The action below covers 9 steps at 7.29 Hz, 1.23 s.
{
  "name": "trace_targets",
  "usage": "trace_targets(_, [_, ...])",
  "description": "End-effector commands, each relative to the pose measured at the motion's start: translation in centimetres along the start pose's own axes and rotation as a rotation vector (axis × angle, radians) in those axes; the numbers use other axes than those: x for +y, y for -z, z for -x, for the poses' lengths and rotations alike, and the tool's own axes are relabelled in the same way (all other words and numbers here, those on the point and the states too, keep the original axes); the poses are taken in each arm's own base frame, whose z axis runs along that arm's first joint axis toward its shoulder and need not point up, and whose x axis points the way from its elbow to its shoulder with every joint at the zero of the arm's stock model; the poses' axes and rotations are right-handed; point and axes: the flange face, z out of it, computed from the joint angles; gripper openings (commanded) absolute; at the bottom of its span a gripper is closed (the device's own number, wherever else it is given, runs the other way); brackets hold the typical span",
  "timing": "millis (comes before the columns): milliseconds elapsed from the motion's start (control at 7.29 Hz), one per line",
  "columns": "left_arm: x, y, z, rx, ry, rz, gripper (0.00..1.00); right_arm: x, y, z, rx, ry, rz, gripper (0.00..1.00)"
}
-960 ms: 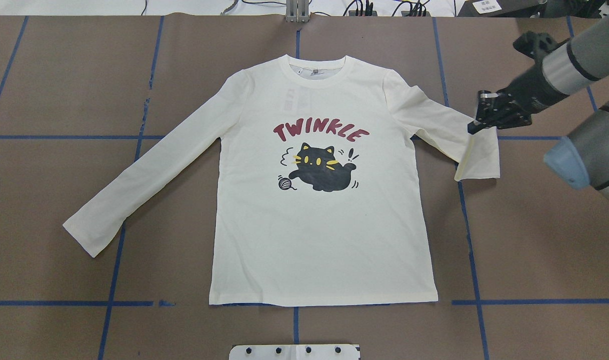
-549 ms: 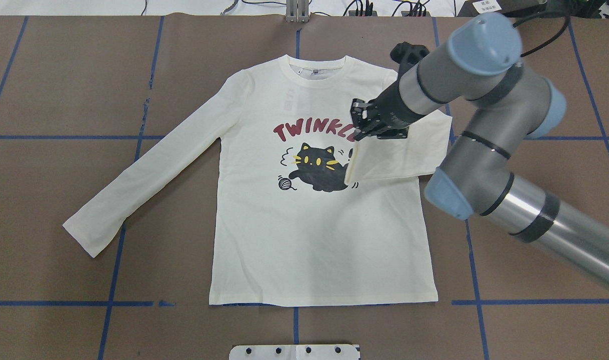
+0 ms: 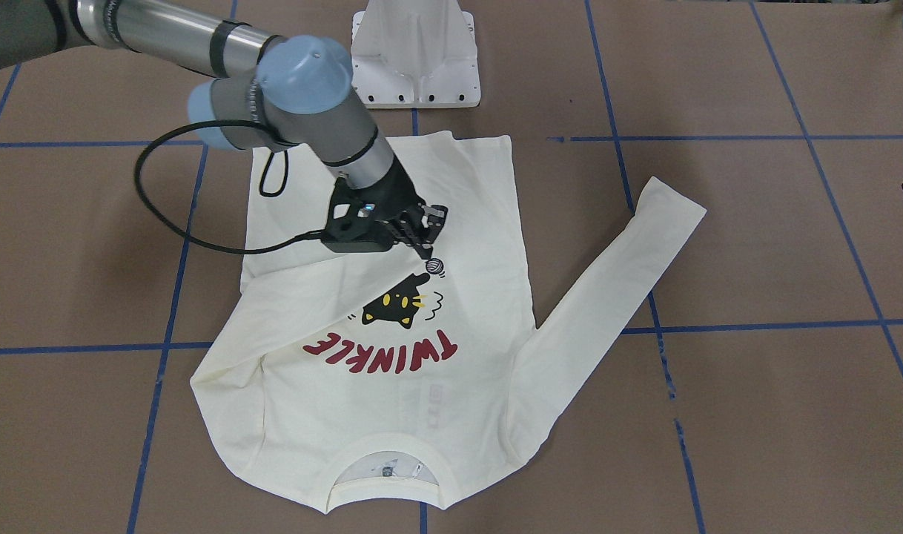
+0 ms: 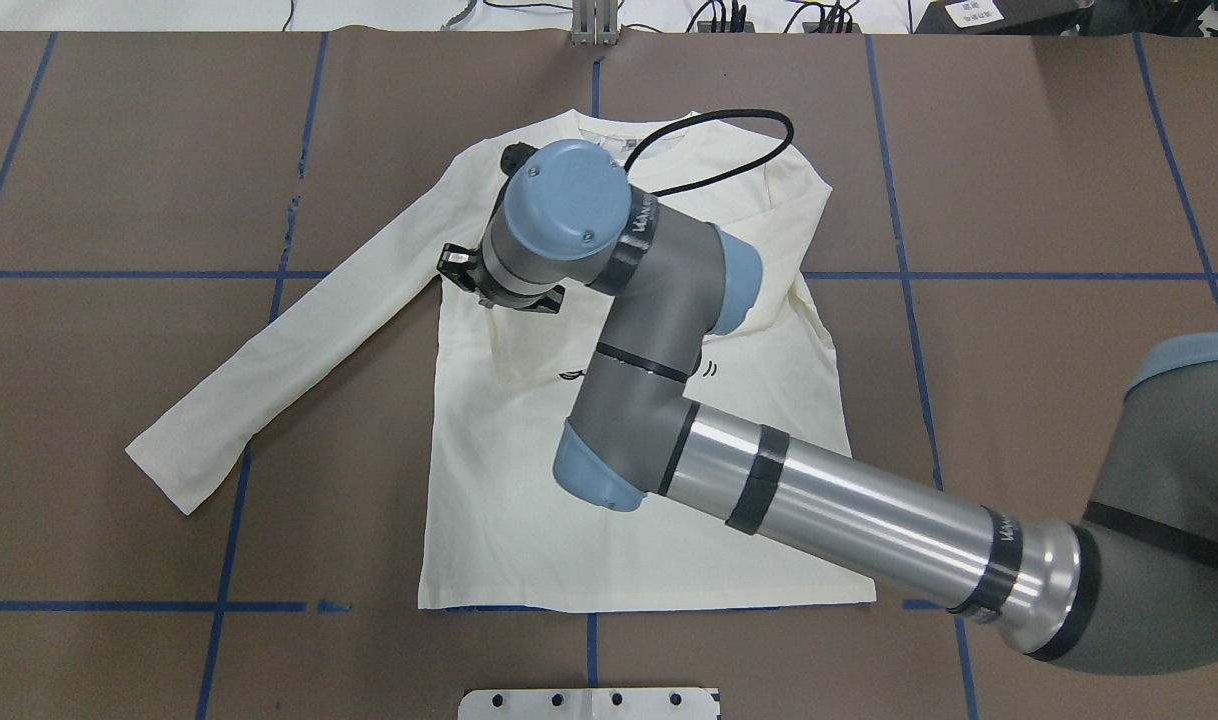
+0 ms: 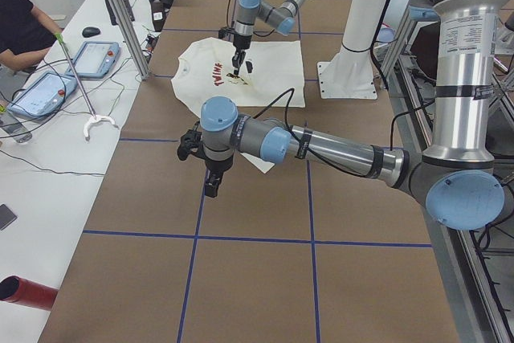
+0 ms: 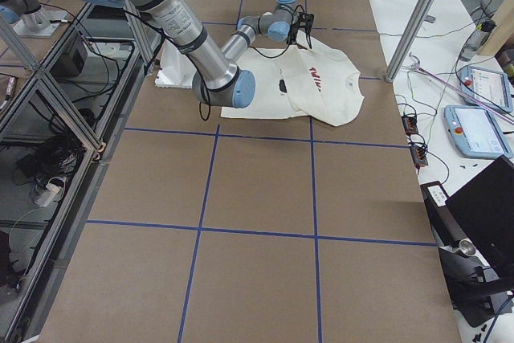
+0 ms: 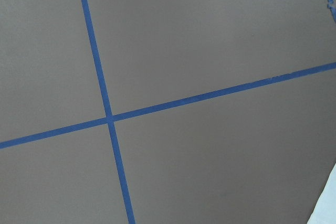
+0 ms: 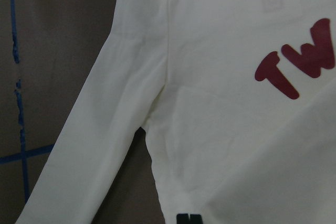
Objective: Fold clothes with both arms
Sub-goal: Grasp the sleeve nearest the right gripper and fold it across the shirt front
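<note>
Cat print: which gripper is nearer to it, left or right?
Right. The right gripper is directly beside the cat print, over the T-shirt; the left gripper is off the T-shirt, above bare table.

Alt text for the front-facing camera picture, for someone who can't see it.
The right gripper holds a sleeve of a cream T-shirt pulled across its chest, partly over the cat print. The other sleeve lies stretched out on the brown table.
</note>
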Motion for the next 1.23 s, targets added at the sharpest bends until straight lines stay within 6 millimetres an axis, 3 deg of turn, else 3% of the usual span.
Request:
trace_targets(0, [-0.1,0.2,-0.2,0.001,-0.003,-0.004,1.00,3.4,-4.5,3.0,-0.014,0.029,-0.044,0.00])
trace_targets(137, [-0.1,0.2,-0.3,0.006,-0.005,-0.006,1.00,4.4,-4.9,3.5,-0.012,0.033,-0.041,0.43])
trace_targets(274, [-0.4,0.1,-0.7,0.015,-0.031,-0.021,1.00,4.5,-5.5,4.1,-0.001,0.033,-0.040,0.96])
trace_targets(411, [-0.8,-1.7,-3.2,0.042,-0.107,-0.021,1.00,4.7,-5.2,4.6,-0.006,0.032,-0.041,0.99])
trace_targets(549, [-0.8,-4.1,-6.1,0.094,-0.053,0.027,1.00,3.9,-4.1,4.8,-0.022,0.025,-0.040,0.99])
trace_targets(686, [-0.7,-6.2,-9.2,0.126,0.012,0.044,1.00,0.1,-1.8,1.1,-0.032,0.007,0.012,0.99])
trace_targets(823, [-0.5,-8.1,-11.0,0.150,0.152,0.068,1.00,-4.0,1.4,-5.3,-0.031,-0.021,0.099,0.99])
trace_targets(960, [0.7,-11.5,-15.2,0.187,0.178,0.112,1.00,-5.6,5.2,-11.9,-0.050,-0.034,0.091,0.99])
trace_targets(1097, [1.9,-14.4,-17.4,0.206,0.252,0.156,0.96,-7.2,9.4,-19.6,-0.046,-0.051,0.086,0.99])
